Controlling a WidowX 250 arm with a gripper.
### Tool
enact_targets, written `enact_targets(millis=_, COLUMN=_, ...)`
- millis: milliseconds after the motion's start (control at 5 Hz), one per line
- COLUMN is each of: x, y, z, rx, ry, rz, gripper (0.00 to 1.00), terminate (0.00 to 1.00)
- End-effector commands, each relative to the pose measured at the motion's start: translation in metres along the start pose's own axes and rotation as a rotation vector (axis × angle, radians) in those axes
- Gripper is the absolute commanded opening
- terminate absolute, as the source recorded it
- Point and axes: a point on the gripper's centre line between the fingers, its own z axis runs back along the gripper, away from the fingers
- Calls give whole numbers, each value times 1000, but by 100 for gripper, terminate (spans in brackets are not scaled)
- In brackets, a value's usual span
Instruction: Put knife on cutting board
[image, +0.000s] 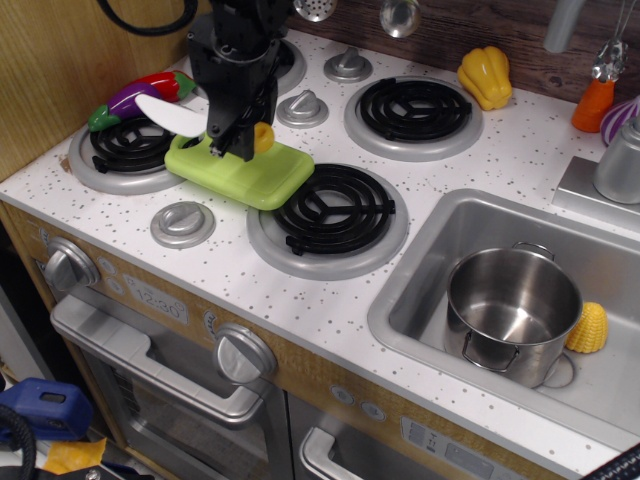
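Note:
The black gripper (236, 140) hangs over the lime-green cutting board (262, 175), which lies between the two front burners. It is shut on the knife: the white blade (170, 113) sticks out to the left above the front left burner, and the yellow handle (263, 135) shows at the fingers' right side. The knife is held just above the board's left part; I cannot tell if it touches the board.
A purple toy eggplant and a red toy pepper lie at the left burner's far edge. A yellow pepper (485, 75) sits at the back. A steel pot (510, 310) and a corn cob (588, 328) are in the sink. Knobs (182, 222) stand in front of the board.

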Motion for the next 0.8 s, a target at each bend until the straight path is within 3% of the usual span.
enact_targets(millis=0, x=-1, y=-11, z=2, rx=-59, ry=25, rz=-33, gripper=100, terminate=0)
enact_targets(millis=400, x=0, y=-11, z=0, rx=-81, ry=44, rz=-55, gripper=100, terminate=0)
enact_targets(millis=600, x=0, y=-11, z=0, rx=-81, ry=44, rz=-55, gripper=100, terminate=100)
